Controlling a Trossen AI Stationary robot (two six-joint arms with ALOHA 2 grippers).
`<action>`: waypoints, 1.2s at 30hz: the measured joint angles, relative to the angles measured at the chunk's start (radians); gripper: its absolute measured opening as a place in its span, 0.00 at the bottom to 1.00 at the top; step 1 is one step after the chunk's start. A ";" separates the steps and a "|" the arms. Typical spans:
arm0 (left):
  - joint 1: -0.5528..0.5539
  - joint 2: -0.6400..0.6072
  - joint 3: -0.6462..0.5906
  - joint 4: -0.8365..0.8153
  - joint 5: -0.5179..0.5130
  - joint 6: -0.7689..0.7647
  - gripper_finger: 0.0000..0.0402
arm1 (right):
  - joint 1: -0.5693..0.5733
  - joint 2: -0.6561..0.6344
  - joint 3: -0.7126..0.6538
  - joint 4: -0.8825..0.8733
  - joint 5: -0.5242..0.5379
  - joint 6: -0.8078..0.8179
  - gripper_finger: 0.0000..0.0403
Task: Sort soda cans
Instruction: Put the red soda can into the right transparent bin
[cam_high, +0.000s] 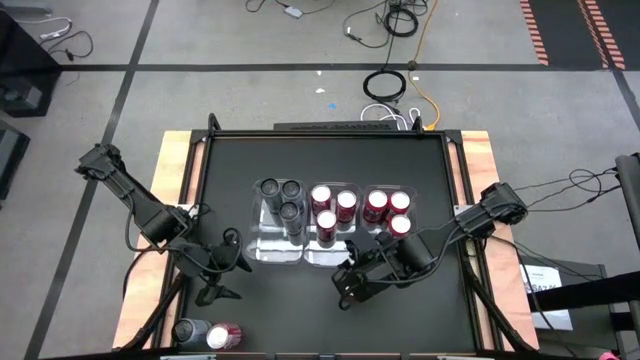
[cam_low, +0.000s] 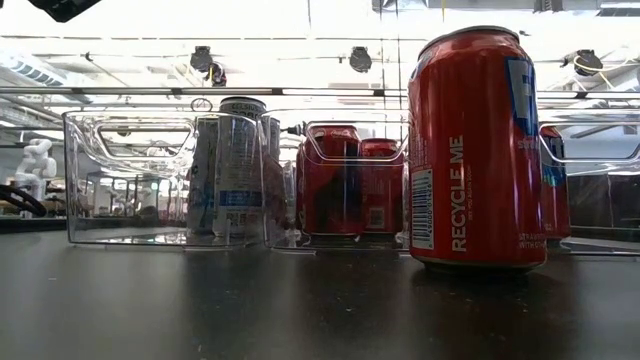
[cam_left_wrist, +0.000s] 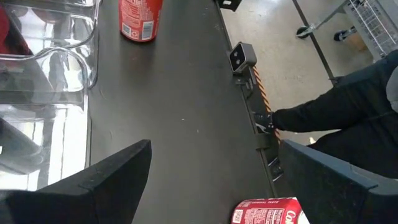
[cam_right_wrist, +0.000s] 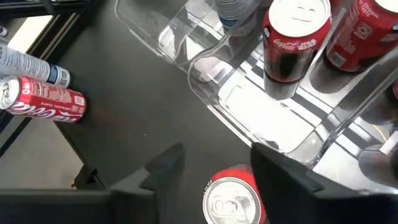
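Note:
One red soda can (cam_right_wrist: 231, 200) stands upright on the black table (cam_high: 290, 310), also in the low view (cam_low: 476, 150) and the left wrist view (cam_left_wrist: 140, 18). My right gripper (cam_right_wrist: 216, 152) hovers open over it, a finger on either side above its top; in the high view the gripper (cam_high: 346, 283) hides it. My left gripper (cam_high: 228, 278) waits open at the near left. Three grey cans (cam_high: 281, 196) stand in the left clear tray (cam_high: 262, 250). Red cans (cam_high: 332, 208) stand in the middle tray, and more (cam_high: 388, 208) in the right one. A grey can (cam_high: 190, 332) and a red can (cam_high: 223, 337) lie on their sides near the front edge.
The three trays sit side by side mid-table, their near halves bare (cam_right_wrist: 261, 115). A person's dark trouser legs show past the table's front edge, beside a small camera (cam_left_wrist: 241, 57). Bare tabletop lies between the trays and the front edge.

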 joint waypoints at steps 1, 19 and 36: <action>0.000 0.000 0.000 0.000 0.000 0.000 0.90 | 0.000 0.000 0.000 -0.002 0.000 0.001 0.47; 0.000 0.000 0.000 0.000 0.000 0.000 0.90 | 0.000 0.000 -0.001 0.012 0.000 -0.026 0.93; 0.000 0.000 0.000 0.000 0.000 0.025 0.90 | 0.010 0.024 -0.001 -0.094 -0.155 0.197 0.94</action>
